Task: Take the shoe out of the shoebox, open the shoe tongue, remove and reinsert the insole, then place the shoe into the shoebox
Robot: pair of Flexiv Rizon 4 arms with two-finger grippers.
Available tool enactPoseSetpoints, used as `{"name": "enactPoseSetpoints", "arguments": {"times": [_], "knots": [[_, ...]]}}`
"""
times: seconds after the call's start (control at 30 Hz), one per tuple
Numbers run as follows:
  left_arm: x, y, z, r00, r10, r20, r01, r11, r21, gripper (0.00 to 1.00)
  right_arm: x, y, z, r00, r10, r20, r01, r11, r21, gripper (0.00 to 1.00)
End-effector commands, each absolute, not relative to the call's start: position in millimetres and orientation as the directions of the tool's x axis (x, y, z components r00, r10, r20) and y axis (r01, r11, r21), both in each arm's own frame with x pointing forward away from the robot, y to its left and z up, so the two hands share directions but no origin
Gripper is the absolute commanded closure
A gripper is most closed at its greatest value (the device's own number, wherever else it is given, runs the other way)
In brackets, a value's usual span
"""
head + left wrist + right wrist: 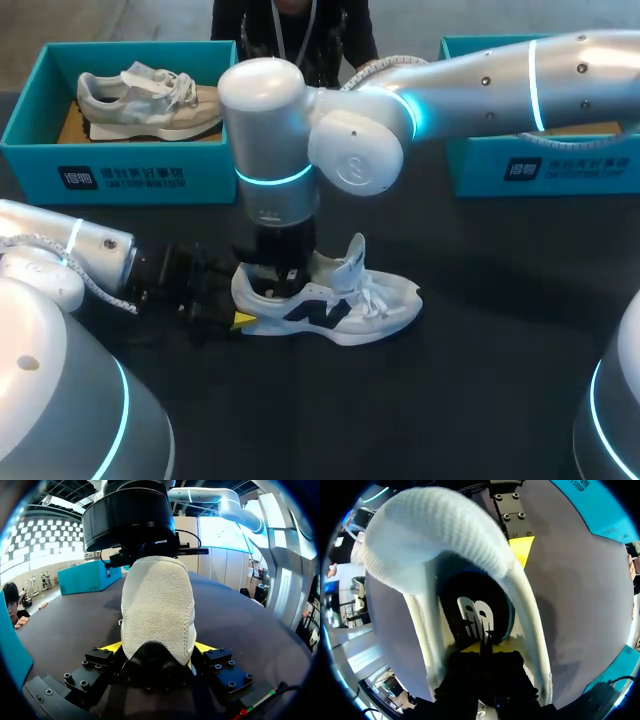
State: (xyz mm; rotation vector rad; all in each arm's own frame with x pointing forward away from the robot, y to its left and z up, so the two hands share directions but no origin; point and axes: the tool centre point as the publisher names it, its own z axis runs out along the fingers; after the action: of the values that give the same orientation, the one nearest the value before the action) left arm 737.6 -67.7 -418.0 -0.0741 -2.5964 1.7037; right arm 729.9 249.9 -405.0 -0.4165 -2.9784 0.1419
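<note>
A white sneaker [340, 305] with dark side marks lies on the black table, toe to the right. My left gripper [243, 310] comes in low from the left and is shut on its heel; in the left wrist view the yellow fingertips [112, 646] press both sides of the heel [157, 605]. My right arm reaches past the middle and points straight down into the shoe's mouth, where its gripper [280, 285] is partly hidden. Inside, the right gripper [485, 649] is shut at the toe-side end of the white logo on the black insole [477, 615].
A teal shoebox [110, 175] at the back left holds another grey-white shoe [150, 100]. A second teal box [540, 170] stands at the back right, partly behind my right arm. Bare black tabletop lies in front of and to the right of the sneaker.
</note>
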Motion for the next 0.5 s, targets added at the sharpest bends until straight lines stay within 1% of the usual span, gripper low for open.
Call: {"name": "enactPoseSetpoints", "arguments": {"times": [0.03,0.5], "knots": [[736,-69,-421,-0.998,0.056,0.002,0.020,0.398,-0.917,1.00,715,239,-414,-0.955,0.275,0.114,0.265,0.959,-0.098,1.00],[736,-69,-421,-0.998,0.056,0.002,0.020,0.398,-0.917,1.00,721,229,-385,-0.959,0.276,0.059,0.271,0.959,-0.084,1.00]]}}
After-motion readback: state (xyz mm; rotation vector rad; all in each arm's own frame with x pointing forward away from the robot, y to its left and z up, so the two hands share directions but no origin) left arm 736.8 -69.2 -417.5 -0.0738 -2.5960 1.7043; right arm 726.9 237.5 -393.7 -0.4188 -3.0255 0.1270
